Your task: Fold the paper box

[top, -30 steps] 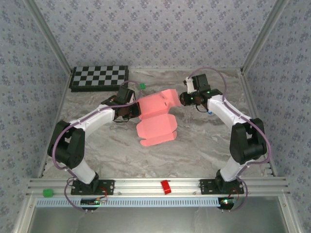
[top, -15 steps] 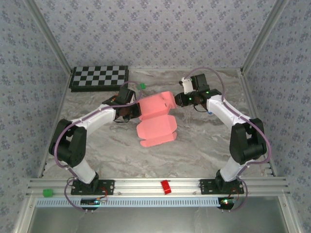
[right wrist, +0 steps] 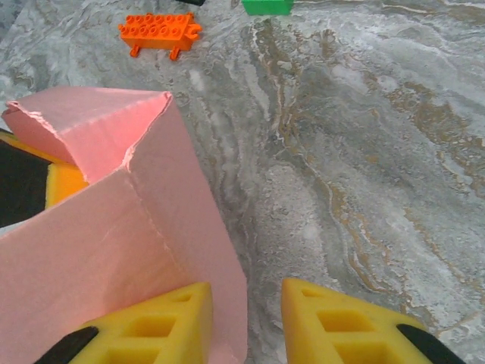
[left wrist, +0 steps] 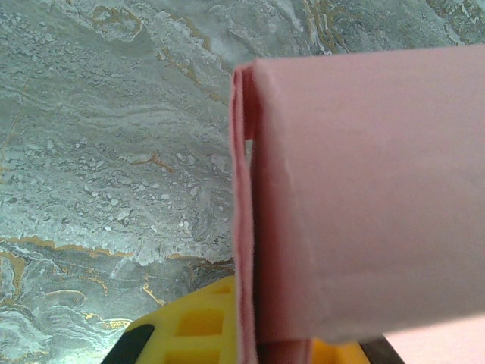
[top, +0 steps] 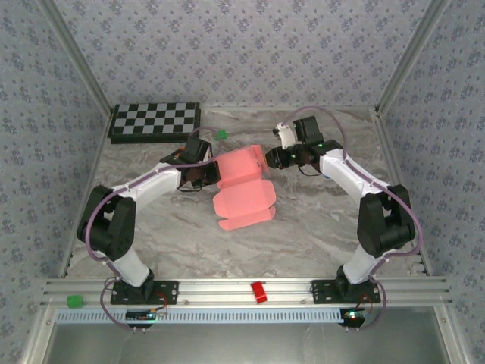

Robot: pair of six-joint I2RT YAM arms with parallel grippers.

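Marble table: checkerboard far-left, green block, orange piece, blue piece, paper box mid-table.

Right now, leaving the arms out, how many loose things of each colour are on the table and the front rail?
Pink: 1, the paper box
Green: 2, the far green block and the rail green block
Red: 1, the red block
Orange: 1, the orange studded piece
Black and white: 1, the checkerboard
Blue: 1, the piece partly under the right arm
Total: 7

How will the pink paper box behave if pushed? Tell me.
Likely floppy: the paper box is thin creased card with loose flaps. Probably light: a pinch by the left fingers seems to hold its wall up. It may slide on the smooth marble table.
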